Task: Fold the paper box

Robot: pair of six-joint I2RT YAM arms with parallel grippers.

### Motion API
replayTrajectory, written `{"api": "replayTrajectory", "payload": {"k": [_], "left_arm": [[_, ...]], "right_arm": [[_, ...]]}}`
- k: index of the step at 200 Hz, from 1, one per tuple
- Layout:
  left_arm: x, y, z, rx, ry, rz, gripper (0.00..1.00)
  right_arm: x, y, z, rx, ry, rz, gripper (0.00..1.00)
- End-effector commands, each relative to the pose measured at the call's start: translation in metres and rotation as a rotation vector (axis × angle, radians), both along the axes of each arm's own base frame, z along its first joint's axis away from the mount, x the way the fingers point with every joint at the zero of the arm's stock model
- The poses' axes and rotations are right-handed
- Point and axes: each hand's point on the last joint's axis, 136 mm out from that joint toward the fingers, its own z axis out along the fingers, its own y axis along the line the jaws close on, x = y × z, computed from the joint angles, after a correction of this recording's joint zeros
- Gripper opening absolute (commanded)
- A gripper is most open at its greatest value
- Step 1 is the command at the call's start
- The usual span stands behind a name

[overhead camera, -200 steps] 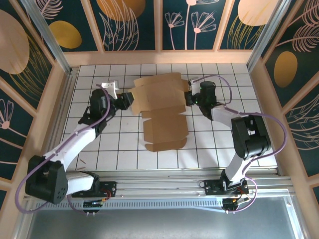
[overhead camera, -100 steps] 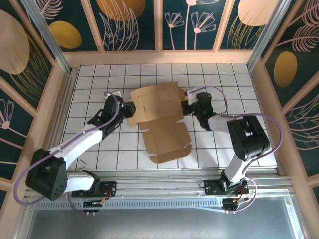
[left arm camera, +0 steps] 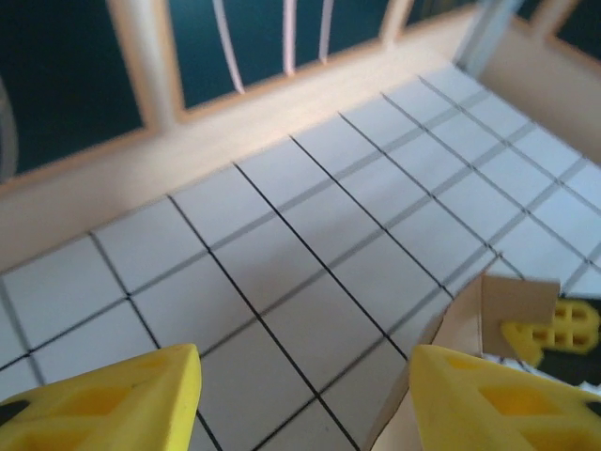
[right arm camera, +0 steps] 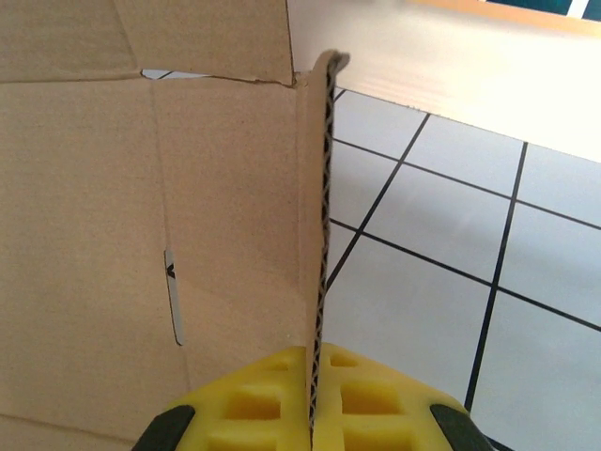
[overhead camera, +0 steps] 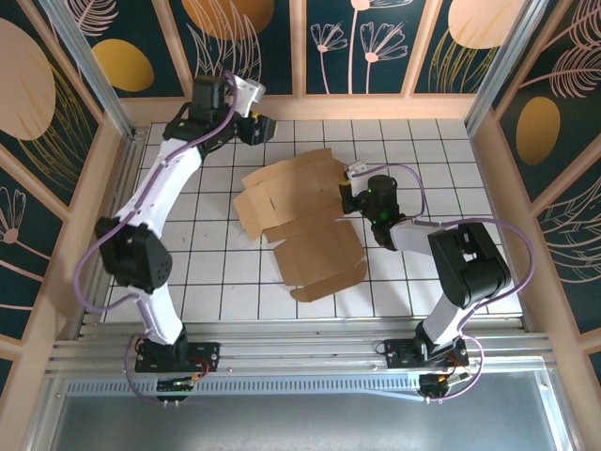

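Top external, the task's thing: The paper box (overhead camera: 300,225) lies mid-table as a flat creased kraft sheet on the white tiled table (overhead camera: 188,272). Its long body runs toward 5 o'clock, with no walls formed yet.
Top external, right arm: My right gripper (overhead camera: 349,195) sits low at the sheet's 3 o'clock edge, touching the cardboard.
Top external, left arm: My left gripper (overhead camera: 258,127) hangs raised at 11 o'clock from the sheet, well apart from it and near the wooden back rail (overhead camera: 300,108).
Left wrist, tool state: Its yellow fingers (left arm camera: 103,399) are spread wide, with bare tiles between them and nothing held. A cardboard corner shows at 4 o'clock.
Right wrist, tool state: The jaws are closed on the box's side flap (right arm camera: 319,188), pinching its corrugated edge. The flap stands roughly square to the panel (right arm camera: 113,188) beside it, which carries a narrow slot (right arm camera: 171,296).
Step in hand, as I judge it: I am raising the 3 o'clock wall along its crease, so the task looks early.
Doing it well: I would rotate the pinched flap about the crease rather than drag it. I would also bring the free gripper down onto the 9 o'clock side to pin the base.
Risk: With one arm pulling alone, I expect the light sheet to slide or the flap to buckle off its score.
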Motion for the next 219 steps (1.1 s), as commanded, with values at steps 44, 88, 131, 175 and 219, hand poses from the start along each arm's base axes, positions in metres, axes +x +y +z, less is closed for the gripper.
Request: {"api": "replayTrajectory", "payload": {"k": [44,88,131,175,219], "left_arm": [[-0.034,-0.029,-0.082,0.005,0.213,-0.277,0.64],[-0.045,-0.029,-0.118,0.027,0.306,-0.305,0.46],[-0.037,-0.023,-0.138,0.102,0.314,-0.257,0.33],[-0.027,-0.022,-0.140,0.254,0.221,-0.212,0.14],[-0.008,-0.018,-0.108,0.366,0.011,-0.125,0.03]], "right_arm": [[0.011,0.006,0.009,0.013,-0.020,0.007,0.00],[0.016,0.008,0.006,0.014,0.002,0.008,0.00],[0.020,0.008,0.007,0.017,0.011,0.002,0.00],[0.021,0.007,0.006,0.022,0.017,-0.007,0.00],[0.023,0.002,0.016,0.072,0.065,-0.061,0.26]]}}
